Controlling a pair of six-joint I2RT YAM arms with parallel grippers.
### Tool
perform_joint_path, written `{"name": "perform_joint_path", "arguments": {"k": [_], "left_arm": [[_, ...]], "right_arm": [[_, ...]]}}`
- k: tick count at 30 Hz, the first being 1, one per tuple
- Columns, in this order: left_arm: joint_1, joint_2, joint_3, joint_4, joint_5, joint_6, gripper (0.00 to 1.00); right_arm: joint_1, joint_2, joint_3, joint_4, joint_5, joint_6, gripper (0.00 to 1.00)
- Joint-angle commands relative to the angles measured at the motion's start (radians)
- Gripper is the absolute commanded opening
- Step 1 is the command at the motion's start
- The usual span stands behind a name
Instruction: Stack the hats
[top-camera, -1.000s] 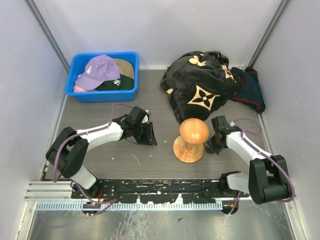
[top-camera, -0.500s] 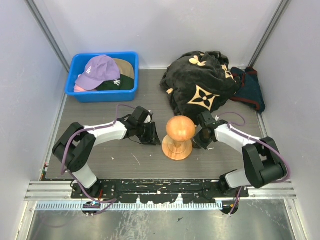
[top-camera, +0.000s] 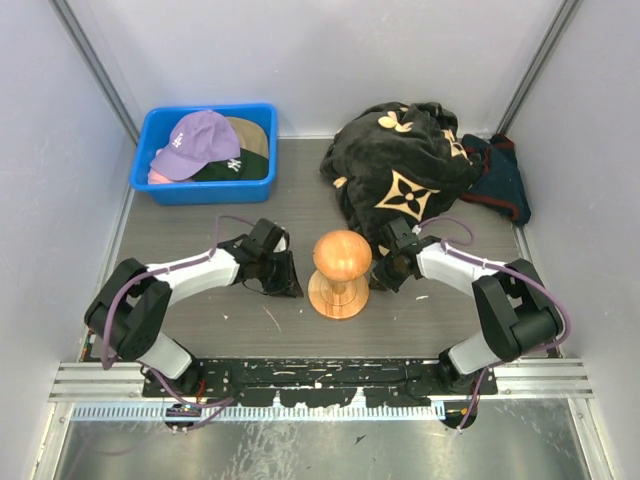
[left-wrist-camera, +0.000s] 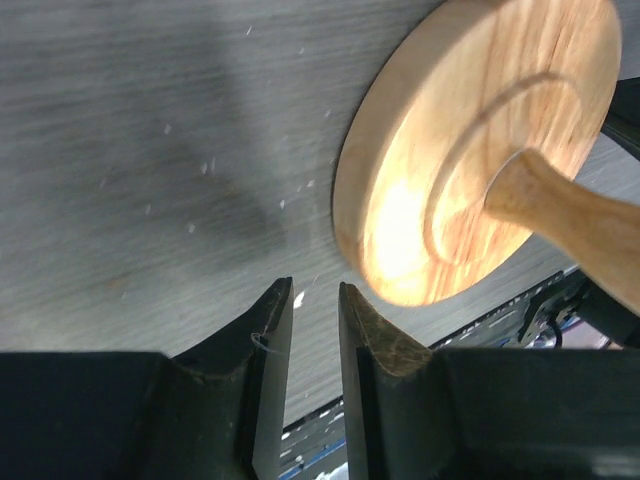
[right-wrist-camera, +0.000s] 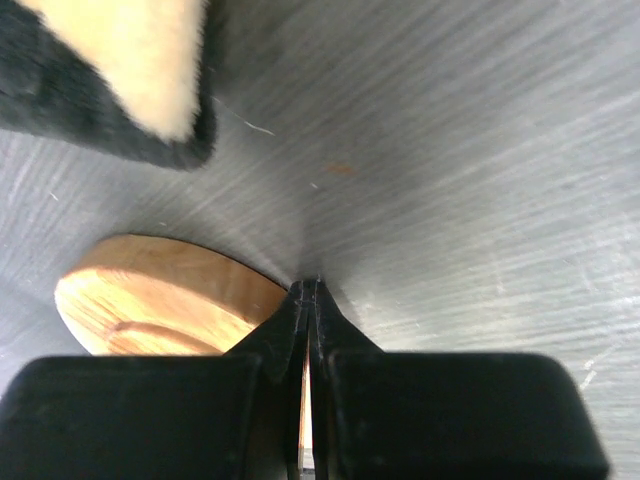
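The hats lie piled in a blue bin (top-camera: 205, 193) at the back left. The lavender cap (top-camera: 200, 140) is on top, over the dark green cap (top-camera: 240, 167) and the tan cap (top-camera: 250, 133). Only an edge of the pink cap (top-camera: 158, 177) shows. My left gripper (top-camera: 290, 283) is low on the table, left of the wooden stand; its jaws are almost together with nothing between them (left-wrist-camera: 313, 290). My right gripper (top-camera: 378, 275) is shut and empty, its tips (right-wrist-camera: 309, 283) against the right edge of the stand's base (right-wrist-camera: 165, 290).
The round-topped wooden stand (top-camera: 340, 255) stands upright at mid-table between both grippers; its base shows in the left wrist view (left-wrist-camera: 470, 150). A large black cloth with tan flower marks (top-camera: 400, 180) lies behind it, with a dark blue cloth (top-camera: 500, 180) at its right.
The wooden stand has slid left across the table with my shut right gripper following against its base. My left gripper has drawn back a little to the left.
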Motion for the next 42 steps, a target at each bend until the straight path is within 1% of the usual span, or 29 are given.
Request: {"name": "perform_joint_path", "arguments": {"k": [1, 4, 5, 7, 9, 11, 15, 20, 28, 34, 38, 42], "left_arm": [[0.004, -0.101, -0.052, -0.077, -0.034, 0.021, 0.31], [0.004, -0.096, -0.083, -0.051, -0.002, 0.005, 0.26], [0.004, -0.077, -0.087, -0.033, 0.015, -0.001, 0.22], [0.005, -0.033, -0.095, 0.007, 0.054, -0.026, 0.18], [0.003, 0.010, -0.103, 0.055, 0.075, -0.052, 0.11], [0.001, 0.040, -0.110, 0.108, 0.098, -0.084, 0.10], [-0.005, 0.090, -0.110, 0.153, 0.118, -0.117, 0.09], [-0.010, 0.145, -0.092, 0.213, 0.140, -0.162, 0.09], [-0.008, 0.159, -0.024, 0.161, 0.082, -0.164, 0.09], [0.017, 0.133, -0.027, 0.134, 0.042, -0.145, 0.10], [0.046, 0.110, -0.017, 0.107, 0.029, -0.111, 0.10], [0.100, -0.013, -0.025, 0.019, -0.038, -0.058, 0.11]], "right_arm": [[0.008, -0.062, -0.066, -0.087, 0.018, -0.005, 0.00], [0.010, -0.101, -0.101, -0.097, 0.003, -0.001, 0.00], [0.013, -0.111, -0.111, -0.098, -0.002, 0.002, 0.00], [0.028, -0.124, -0.128, -0.096, -0.015, 0.019, 0.00], [0.064, -0.122, -0.134, -0.087, -0.027, 0.040, 0.00], [0.100, -0.110, -0.142, -0.068, -0.046, 0.070, 0.00], [0.168, -0.084, -0.148, -0.026, -0.068, 0.126, 0.00], [0.189, -0.051, -0.154, 0.019, -0.074, 0.136, 0.00], [0.189, 0.057, -0.049, 0.041, -0.044, 0.071, 0.00], [0.168, 0.098, -0.003, 0.052, -0.021, 0.028, 0.00], [0.138, 0.051, -0.004, 0.007, 0.011, 0.005, 0.00], [0.067, -0.069, -0.040, -0.083, 0.063, -0.034, 0.00]]}}
